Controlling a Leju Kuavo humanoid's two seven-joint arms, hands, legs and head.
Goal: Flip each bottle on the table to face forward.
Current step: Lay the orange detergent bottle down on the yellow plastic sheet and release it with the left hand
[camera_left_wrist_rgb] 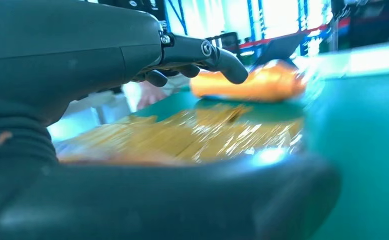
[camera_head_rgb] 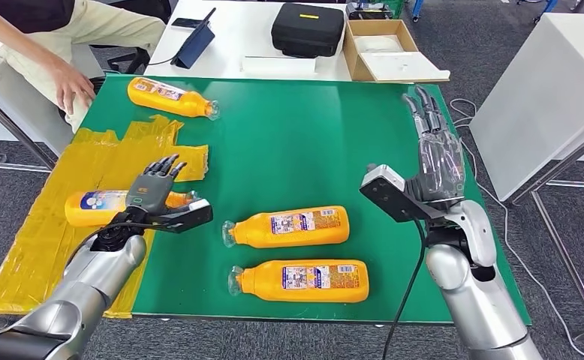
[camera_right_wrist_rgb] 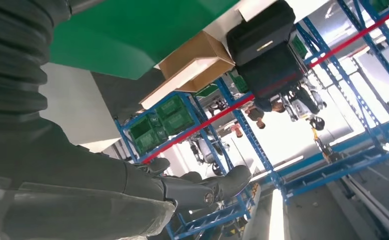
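Left robot hand (camera_head_rgb: 154, 191) open over left bottle (camera_head_rgb: 94, 206) on tabletop (camera_head_rgb: 296, 150) | right robot hand (camera_head_rgb: 435, 161) open, raised | you'll find bottles likely rigid, slick: grip mid-body.

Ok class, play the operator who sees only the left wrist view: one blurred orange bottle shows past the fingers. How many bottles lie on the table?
Observer: Four: far bottle, left bottle, middle bottle, near bottle.
Operator: Where's my left hand?
Observer: The left hand is over the left bottle, on the yellow tape; whether they touch, I can't tell.
Operator: And the right?
Observer: The right hand is raised by the table's right edge, fingers apart, holding nothing.
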